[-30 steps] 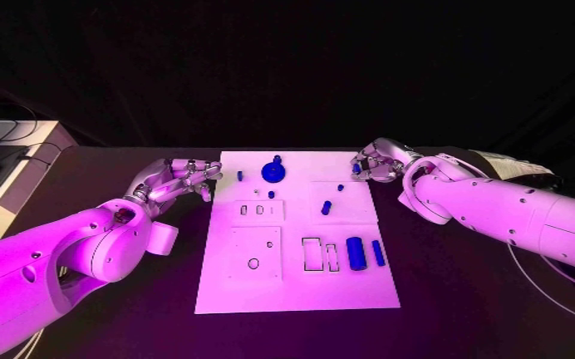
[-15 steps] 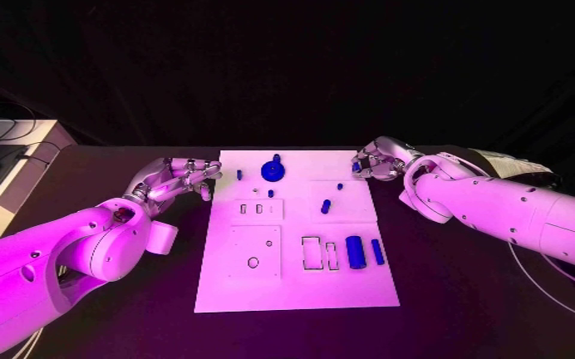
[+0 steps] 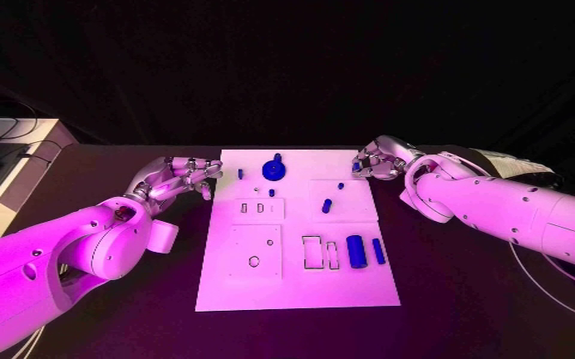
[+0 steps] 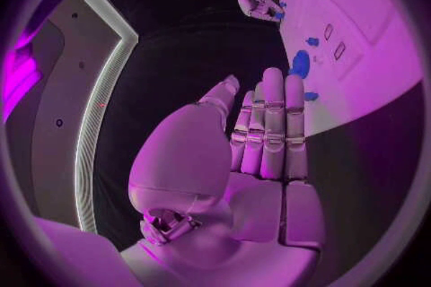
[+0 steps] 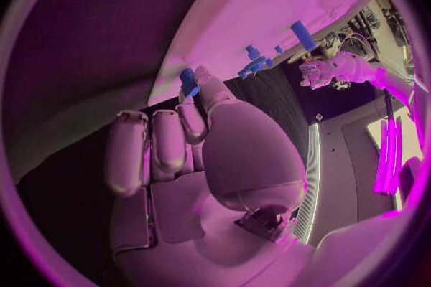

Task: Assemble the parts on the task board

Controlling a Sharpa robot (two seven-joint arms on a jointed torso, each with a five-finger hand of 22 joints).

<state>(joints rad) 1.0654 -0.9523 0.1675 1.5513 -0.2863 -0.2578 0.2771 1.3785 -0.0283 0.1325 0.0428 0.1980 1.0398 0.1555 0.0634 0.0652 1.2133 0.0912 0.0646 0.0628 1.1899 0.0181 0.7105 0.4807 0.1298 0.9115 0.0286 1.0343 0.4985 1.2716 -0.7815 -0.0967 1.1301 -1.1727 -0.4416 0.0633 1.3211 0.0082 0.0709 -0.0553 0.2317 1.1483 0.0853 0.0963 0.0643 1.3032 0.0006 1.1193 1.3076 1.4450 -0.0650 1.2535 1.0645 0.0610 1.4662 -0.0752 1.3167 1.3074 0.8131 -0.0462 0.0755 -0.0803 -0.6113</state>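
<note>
Right hand [image 3: 375,162] pinches a small blue part [image 5: 187,80]; left hand [image 3: 178,179] flat, empty.

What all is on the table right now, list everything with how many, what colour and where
task board: one, white, middle of the table.
round part: one, blue, far end of the board.
cylinder part: one, blue, near right of the board.
bar part: one, blue, right of the cylinder.
small parts: several, blue, scattered mid-board.
left hand: silver, fingers apart, beside the board's left edge.
right hand: silver, pinching a small blue piece at the far right corner.
</note>
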